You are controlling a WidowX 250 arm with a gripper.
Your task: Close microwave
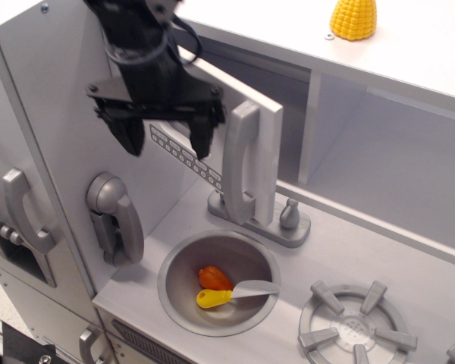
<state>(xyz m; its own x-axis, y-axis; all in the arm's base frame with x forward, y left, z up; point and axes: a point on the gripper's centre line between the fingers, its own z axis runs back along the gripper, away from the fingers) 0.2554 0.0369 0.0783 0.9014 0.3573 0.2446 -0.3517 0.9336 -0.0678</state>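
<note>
The microwave is the grey box compartment (288, 114) at the top of the toy kitchen. Its flat grey door (262, 144) stands partly open, swung most of the way toward the opening. The door carries a tall silver bar handle (240, 163) and a row of small keypad buttons (188, 158). My black gripper (165, 136) is open and empty, with its fingers (200, 133) right in front of the door's outer face, over the keypad. I cannot tell whether they touch the door.
A yellow corn cob (353, 18) stands on the top shelf. The sink (179, 258) holds an orange toy and a toy knife with a yellow handle. The faucet (288, 220), a burner (356, 326), a wall phone (115, 216) and a side door handle (21, 208) are nearby.
</note>
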